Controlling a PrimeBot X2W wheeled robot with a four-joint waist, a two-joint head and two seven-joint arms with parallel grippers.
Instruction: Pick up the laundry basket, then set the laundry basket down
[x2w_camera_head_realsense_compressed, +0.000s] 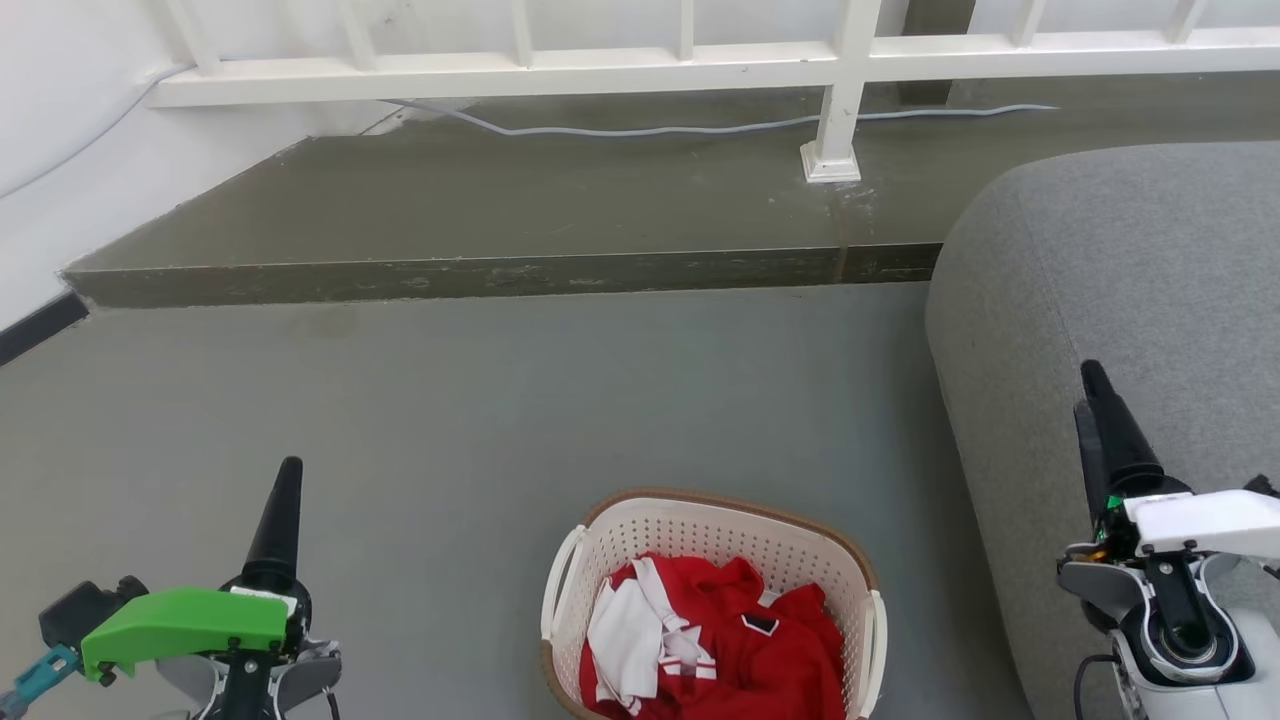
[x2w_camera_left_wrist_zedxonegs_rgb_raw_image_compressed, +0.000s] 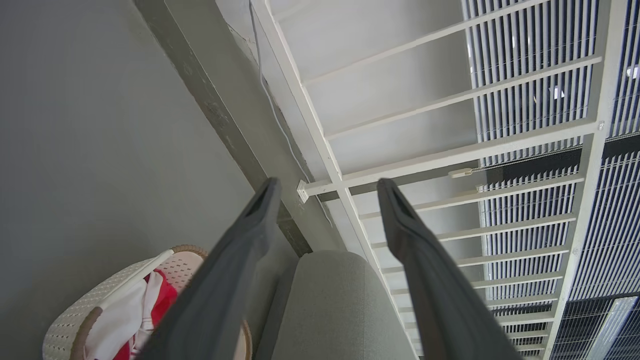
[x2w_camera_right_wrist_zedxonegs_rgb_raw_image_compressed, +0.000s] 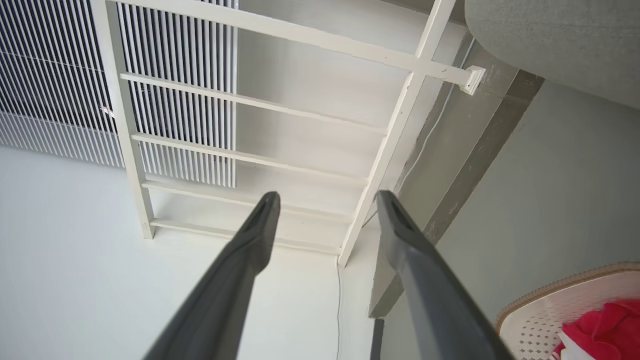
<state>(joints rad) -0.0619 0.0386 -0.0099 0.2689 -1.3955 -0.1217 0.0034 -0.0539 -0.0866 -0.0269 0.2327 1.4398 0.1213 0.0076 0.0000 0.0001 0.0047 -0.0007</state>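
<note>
The laundry basket stands upright on the grey floor at the bottom centre of the head view, its near part cut off by the frame. Its white loop handles sit at the left and right, so the line between them runs across the view, with the right end slightly nearer the robot. The walls are cream perforated plastic under a brown woven-look rim with rounded corners. Inside lies a crumpled red garment with white trim.

Just to the basket's right is a rounded grey fabric seat. Beyond it are a dull olive concrete step, a pale cable and a white railing.

The left gripper and right gripper flank the basket, well apart from it. Each has its fingers spread and nothing between them.
</note>
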